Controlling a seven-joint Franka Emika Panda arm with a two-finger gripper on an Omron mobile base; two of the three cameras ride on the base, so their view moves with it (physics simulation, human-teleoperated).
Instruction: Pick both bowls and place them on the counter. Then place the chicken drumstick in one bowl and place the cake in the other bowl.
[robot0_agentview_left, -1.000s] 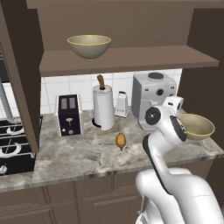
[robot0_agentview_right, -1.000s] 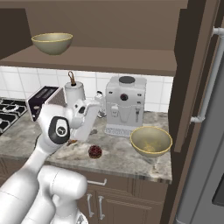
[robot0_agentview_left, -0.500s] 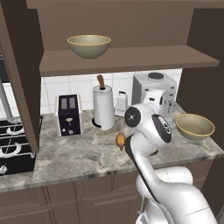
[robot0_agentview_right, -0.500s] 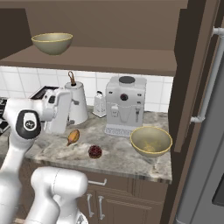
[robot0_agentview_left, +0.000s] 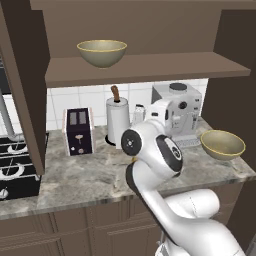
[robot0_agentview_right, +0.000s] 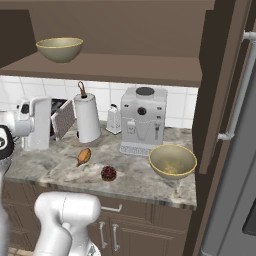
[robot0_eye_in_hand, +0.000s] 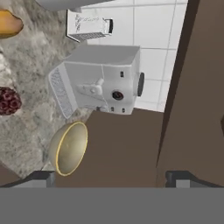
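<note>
Gripper (robot0_eye_in_hand: 112, 177): your fingers stand wide apart, holding nothing, aimed at the coffee machine (robot0_eye_in_hand: 103, 81).
Shelf bowl (robot0_agentview_left: 102, 52): you see it up on the shelf (robot0_agentview_left: 150, 67), above and well left of the coffee machine.
Counter bowl (robot0_agentview_right: 172, 161): on the counter (robot0_agentview_right: 50, 162), just right of and in front of the coffee machine.
Drumstick (robot0_agentview_right: 83, 156): on the counter, left of the coffee machine, ahead of the paper towel roll (robot0_agentview_right: 86, 117).
Cake (robot0_agentview_right: 108, 173): near the drumstick, front-left of the coffee machine.
Writing: none you can read on the coffee machine or toaster (robot0_agentview_left: 77, 131).

Bowl (robot0_agentview_right: 172, 161) on counter (robot0_agentview_right: 50, 162), another bowl (robot0_agentview_right: 59, 49) on shelf (robot0_agentview_right: 125, 67)
</note>
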